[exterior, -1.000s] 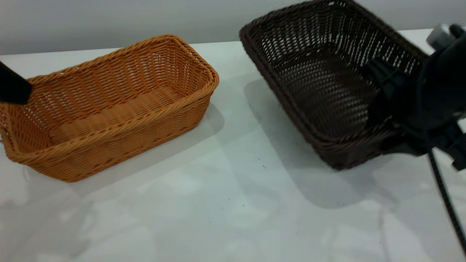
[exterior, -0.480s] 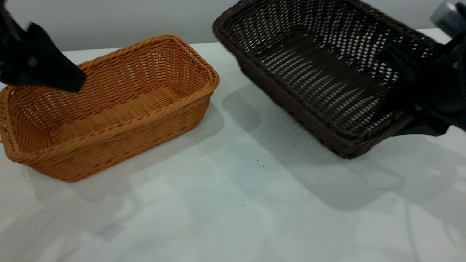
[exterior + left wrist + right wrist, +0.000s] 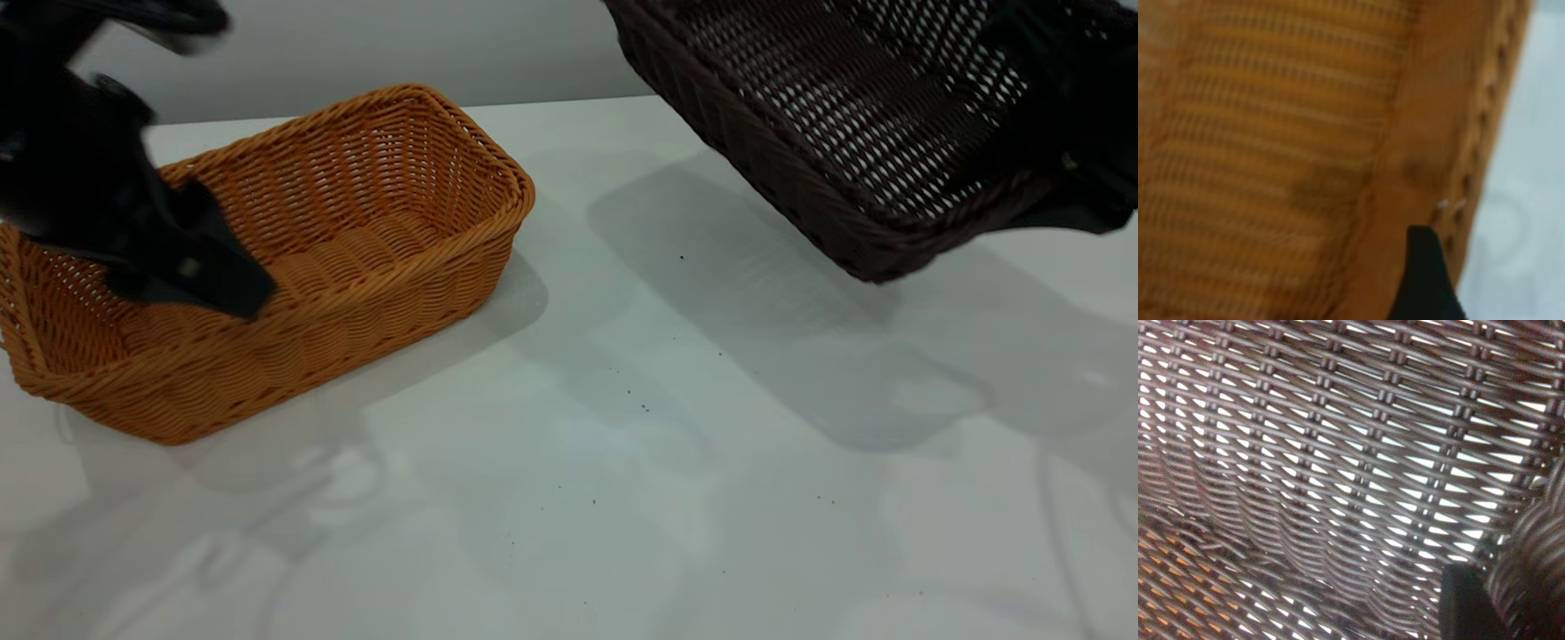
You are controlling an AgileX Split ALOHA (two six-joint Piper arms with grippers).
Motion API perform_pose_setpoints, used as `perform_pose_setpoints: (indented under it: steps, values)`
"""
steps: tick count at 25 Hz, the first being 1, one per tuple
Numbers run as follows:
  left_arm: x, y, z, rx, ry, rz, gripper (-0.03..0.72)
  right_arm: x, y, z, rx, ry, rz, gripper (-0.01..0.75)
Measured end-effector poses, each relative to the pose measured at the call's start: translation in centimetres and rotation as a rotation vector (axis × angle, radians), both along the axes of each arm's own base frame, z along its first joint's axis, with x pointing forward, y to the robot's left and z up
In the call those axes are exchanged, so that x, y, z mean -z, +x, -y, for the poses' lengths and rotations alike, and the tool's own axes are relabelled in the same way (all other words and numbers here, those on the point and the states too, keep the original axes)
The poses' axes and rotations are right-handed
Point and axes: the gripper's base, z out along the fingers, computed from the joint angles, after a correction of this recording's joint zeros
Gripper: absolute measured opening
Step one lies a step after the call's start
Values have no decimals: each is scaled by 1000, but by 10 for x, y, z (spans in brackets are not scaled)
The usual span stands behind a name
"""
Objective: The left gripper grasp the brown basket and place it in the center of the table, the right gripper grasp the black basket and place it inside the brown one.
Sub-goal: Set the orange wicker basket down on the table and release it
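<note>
Surface (image 3: pixel 569 498) lies bare near us. Behind it, our brown basket (image 3: pixel 356 267) sits off to one side, not centered yet. Our left tool (image 3: pixel 191 276) hovers above it; we cannot tell its grip. Beyond, our right tool (image 3: pixel 1080 169) is clamped on the black basket (image 3: pixel 800 142), high up.

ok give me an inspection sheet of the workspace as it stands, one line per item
surface: white table, dotted with small dark specks.
brown basket: brown basket upright on the table at the left side, empty.
black basket: black basket lifted clear of the table at upper right, tilted, its shadow below.
clutter: nothing seen.
left gripper: left gripper hovering above the brown basket near its front wall.
right gripper: right gripper clamped on the black basket's right end.
cables: nothing seen.
surroundings: plain grey wall behind the table.
</note>
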Motion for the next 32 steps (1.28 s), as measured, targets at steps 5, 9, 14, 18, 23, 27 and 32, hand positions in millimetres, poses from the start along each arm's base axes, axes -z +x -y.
perform_pose_setpoints:
  steps: [5,9,14,18,23,27,32]
  values:
    - [8,7,14,95,19,3,428,-6,5,-2,-34,25,27,241]
    - [9,16,17,104,23,19,428,-7,5,-3,-54,30,32,241]
    - [9,17,18,115,20,20,428,-7,5,-4,-59,30,34,241]
    - [10,19,17,109,29,33,428,-7,5,-4,-60,29,35,241]
    - [21,22,17,116,47,27,428,-7,5,-4,-61,31,35,241]
    - [28,23,17,126,53,12,428,-7,4,-4,-64,36,35,241]
    - [39,26,16,127,76,13,409,-7,4,-5,-72,45,35,241]
